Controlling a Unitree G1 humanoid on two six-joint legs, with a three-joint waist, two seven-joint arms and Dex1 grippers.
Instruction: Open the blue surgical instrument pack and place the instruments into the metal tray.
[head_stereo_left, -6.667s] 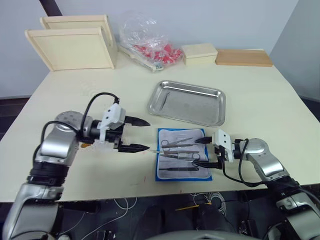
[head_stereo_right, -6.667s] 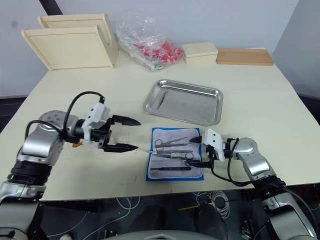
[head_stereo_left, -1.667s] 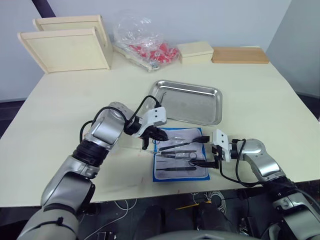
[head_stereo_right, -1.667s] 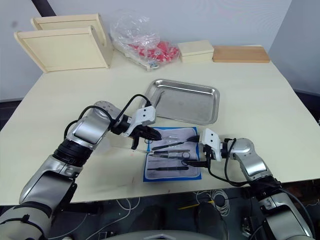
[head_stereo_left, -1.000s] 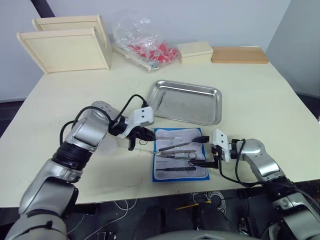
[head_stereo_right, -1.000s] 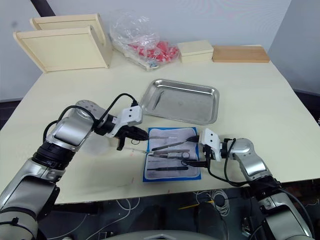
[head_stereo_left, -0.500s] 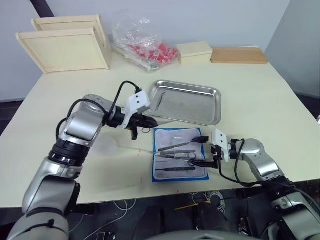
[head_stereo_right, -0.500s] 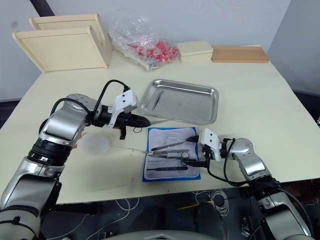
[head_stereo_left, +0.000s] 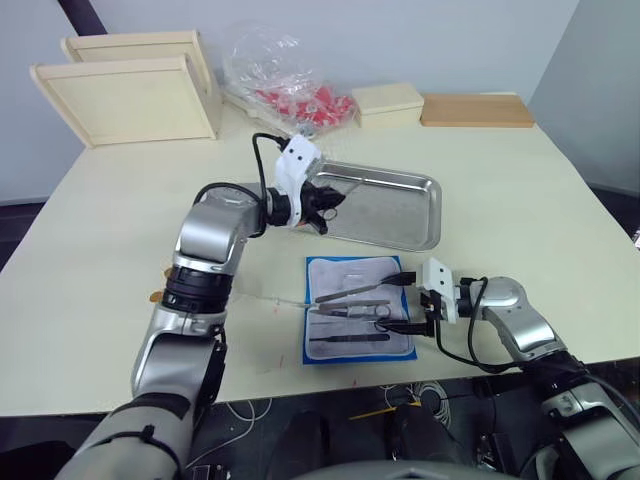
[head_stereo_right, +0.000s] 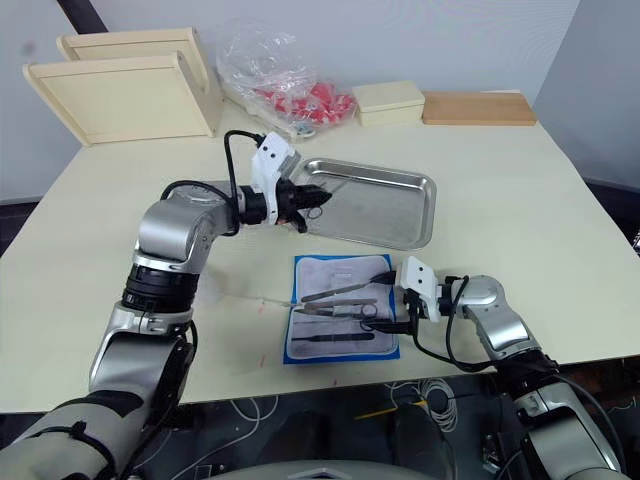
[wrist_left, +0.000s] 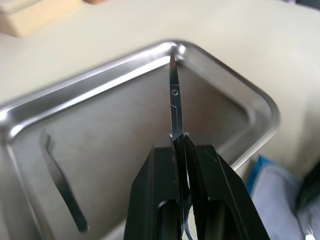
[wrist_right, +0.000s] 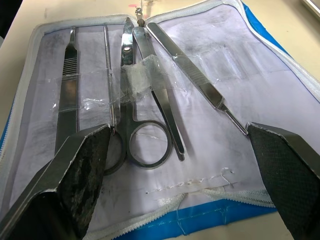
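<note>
Item: scissors (wrist_left: 174, 107), which my left fingers (wrist_left: 181, 150) are clamping by the handle end, blades pointing over the metal tray (head_stereo_left: 425, 215). Risk: releasing here, the scissors may be striking the rim and sliding onto the worktop (head_stereo_left: 520, 180). My right fingers (wrist_right: 175, 145) are resting wide apart, flanking the opened blue surgical instrument pack (head_stereo_left: 358, 310) just below the tray, several instruments (wrist_right: 145, 100) lying inside.

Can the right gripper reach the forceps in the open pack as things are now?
Probably yes. The right gripper is open at the pack's edge, and the forceps lie uncovered between its fingers.
</note>
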